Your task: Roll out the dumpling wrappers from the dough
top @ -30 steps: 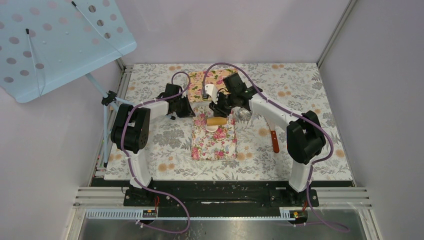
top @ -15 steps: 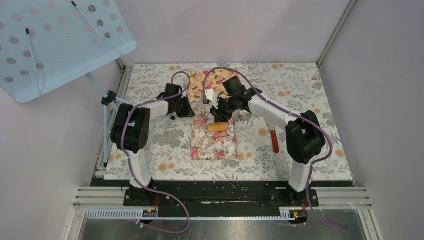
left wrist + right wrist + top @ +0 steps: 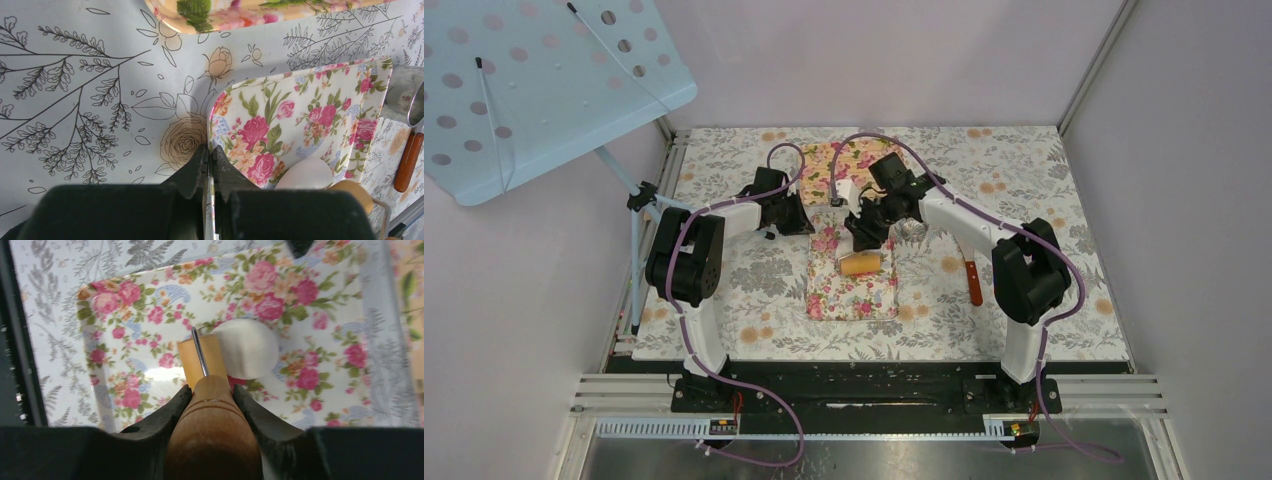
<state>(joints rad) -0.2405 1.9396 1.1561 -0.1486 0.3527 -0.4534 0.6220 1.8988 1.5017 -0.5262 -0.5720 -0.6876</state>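
Top view: a floral tray (image 3: 854, 295) lies at the centre of the bench. The left tool (image 3: 802, 218) sits at the tray's 10 o'clock corner. The right tool (image 3: 864, 238) reaches in from 2 o'clock, holding a wooden roller (image 3: 859, 264) whose barrel runs from 9 to 3 o'clock across the tray. The dough is hidden here. Left wrist view: the left tool (image 3: 210, 156) is closed, pinching the tray's rim (image 3: 212, 107). The dough (image 3: 305, 174), a pale flattened round, lies on the tray at 4 o'clock, touching the roller's end (image 3: 352, 192). Right wrist view: the right tool (image 3: 212, 392) is clamped around the roller's handle (image 3: 212, 440). The barrel (image 3: 192, 360) runs from 12 to 6 o'clock, and the dough (image 3: 250, 347) touches its long side at 2 o'clock. It looks thicker than a wrapper, so the next pass likely needs the barrel rolled sideways toward 3 o'clock, and the right arm is the nearer one.
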